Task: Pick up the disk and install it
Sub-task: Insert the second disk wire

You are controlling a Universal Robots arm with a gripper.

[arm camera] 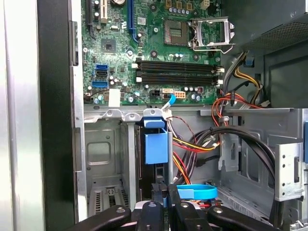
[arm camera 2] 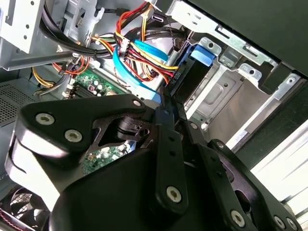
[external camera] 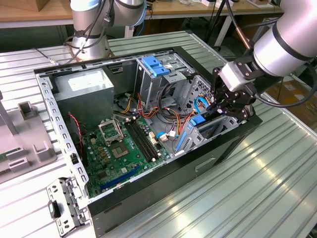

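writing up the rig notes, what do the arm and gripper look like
The arm is a thick silver-grey tube with a black cable running along it, ending in a pale wrist block. The gripper is matte black, built of flat linkage plates pinned with round silver bolts, as both wrist views show. A second arm's silver base with blue joint caps stands behind the case.

Ribbed metal table (external camera: 277, 163) beneath the gripper (external camera: 221, 106), open black computer case (external camera: 198, 166) lying directly under the jaws, grey fixture (external camera: 27, 134) and small metal bracket (external camera: 64, 206) well apart from them.
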